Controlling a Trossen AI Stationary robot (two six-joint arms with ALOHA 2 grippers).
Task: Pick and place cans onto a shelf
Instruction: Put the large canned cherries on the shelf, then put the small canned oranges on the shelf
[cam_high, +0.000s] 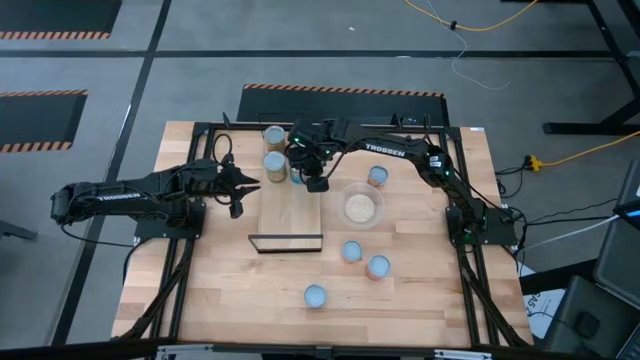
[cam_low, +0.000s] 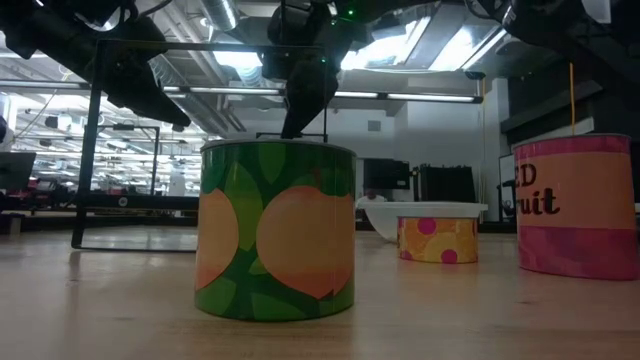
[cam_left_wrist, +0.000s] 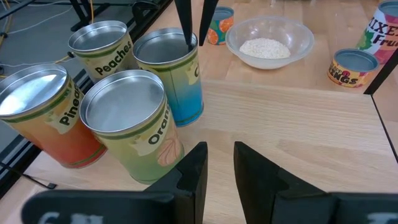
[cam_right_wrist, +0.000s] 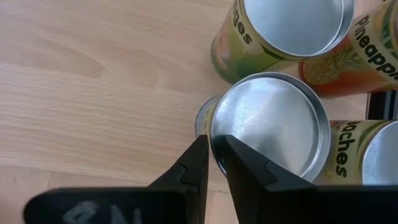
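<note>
Four cans stand close together at the far end of the light-wood shelf (cam_high: 291, 212): a Pineapple can (cam_left_wrist: 37, 118), a Peaches can (cam_left_wrist: 102, 46), an Orange can (cam_left_wrist: 134, 127) and a blue-labelled can (cam_left_wrist: 177, 81). My right gripper (cam_right_wrist: 214, 146) is above the blue can (cam_right_wrist: 267, 124), shut on its top rim. My left gripper (cam_left_wrist: 217, 168) waits open at the shelf's left side (cam_high: 245, 188), pointing at the group and touching nothing. My right gripper pinches the blue can's top rim (cam_right_wrist: 213, 132) on the side away from the other cans, one finger (cam_right_wrist: 242, 163) over the lid and the other outside the wall. The fingers (cam_left_wrist: 189, 28) come down steeply from above. The can stands upright with its bottom on the shelf.
A clear bowl (cam_high: 361, 208) of beige grains sits right of the shelf, with a can (cam_high: 377, 177) behind it. Three more cans (cam_high: 352, 251) (cam_high: 378, 267) (cam_high: 315, 294) stand toward the near edge. The shelf's black frame (cam_high: 286, 242) is at its near end.
</note>
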